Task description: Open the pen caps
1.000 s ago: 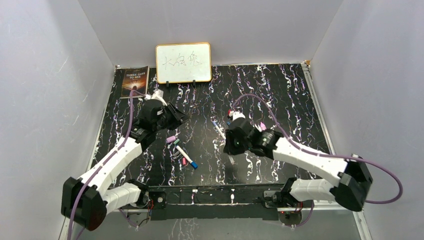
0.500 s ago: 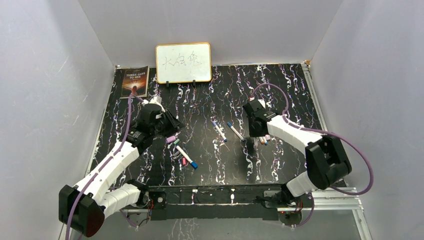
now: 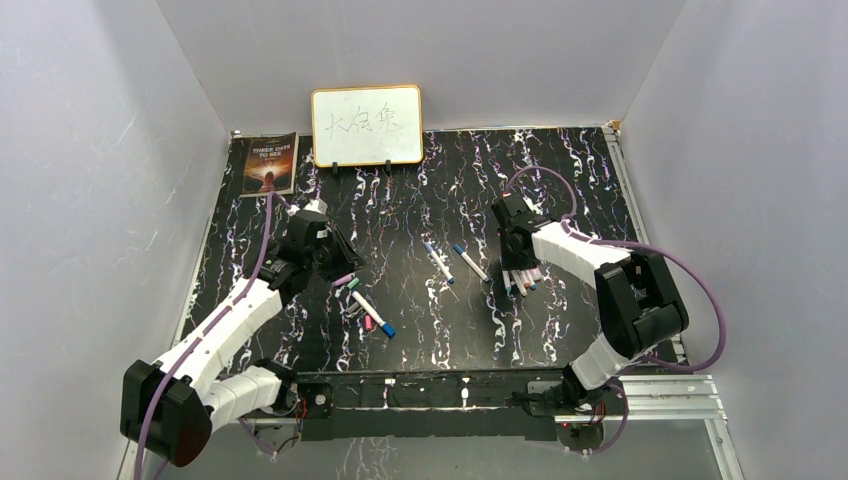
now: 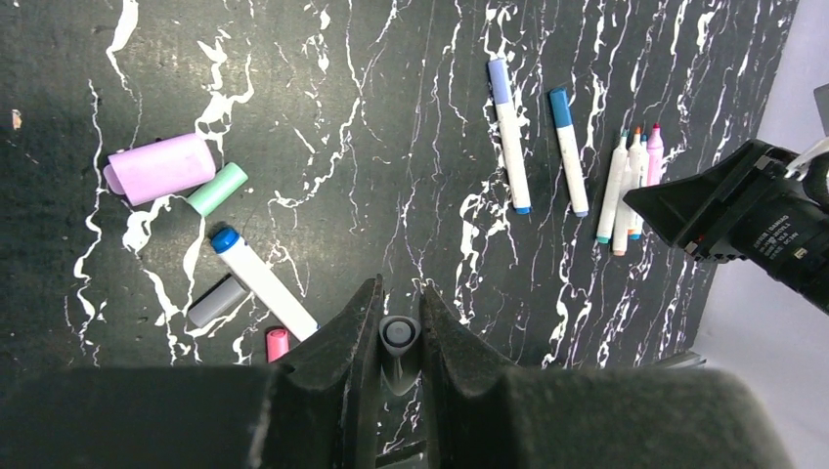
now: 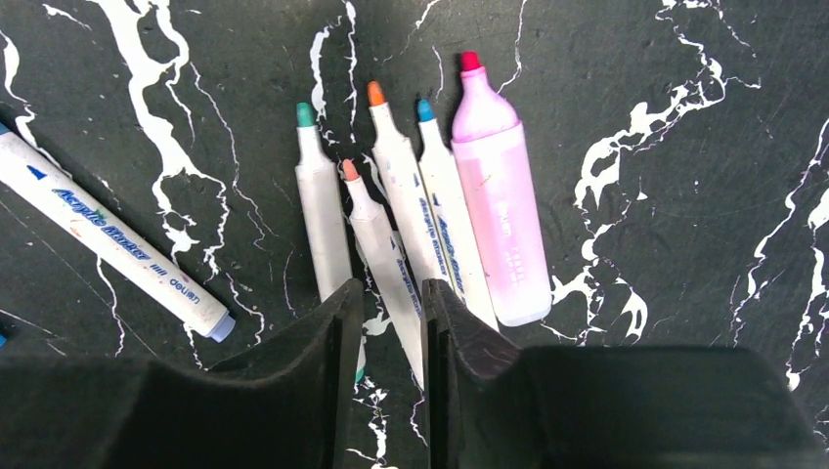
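My left gripper is shut on a small grey pen cap and holds it above the table, over loose caps. Below it lie a big pink cap, a green cap, a grey cap, a small pink cap and a white pen with a blue end. My right gripper hovers low over a row of uncapped pens. Its jaws stand slightly apart around the salmon-tipped pen, which lies on the table. The thick pink marker lies beside it.
Two capped white pens lie at the table's middle. A small whiteboard and a book stand at the back. Grey walls close in left, right and behind.
My right arm swung from the table's middle to the pen row on the right and came down over it. My left gripper drifted slightly nearer, still holding the cap.
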Motion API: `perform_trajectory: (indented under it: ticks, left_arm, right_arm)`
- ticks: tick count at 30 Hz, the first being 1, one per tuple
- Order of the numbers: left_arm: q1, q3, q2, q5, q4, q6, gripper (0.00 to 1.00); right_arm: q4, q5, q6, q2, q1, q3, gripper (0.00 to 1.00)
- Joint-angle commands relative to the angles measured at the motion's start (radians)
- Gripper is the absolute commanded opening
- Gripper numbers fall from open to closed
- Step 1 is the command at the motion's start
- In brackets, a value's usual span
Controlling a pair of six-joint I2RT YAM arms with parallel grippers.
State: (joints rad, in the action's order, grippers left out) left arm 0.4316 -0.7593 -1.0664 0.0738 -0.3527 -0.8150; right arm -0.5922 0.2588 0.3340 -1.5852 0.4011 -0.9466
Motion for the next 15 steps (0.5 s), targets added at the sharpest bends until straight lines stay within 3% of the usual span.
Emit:
perform_trajectory:
  ticks: [1, 8, 15]
  left_arm:
    - [-0.008, -0.034, -0.003, -0.014, -0.032, 0.025, 0.13]
    - [-0.010, -0.051, -0.024, -0.036, -0.059, 0.043, 0.14]
    - [-0.014, -0.101, -0.109, -0.135, -0.127, 0.104, 0.17]
  right_arm:
    - [0.050, -0.006, -0.015, -0.002, -0.010, -0.046, 0.30]
    - [0.033, -0.029, -0.017, 0.039, -0.013, -0.050, 0.31]
    - [0.014, -0.136, -0.003, 0.132, -0.012, -0.062, 0.44]
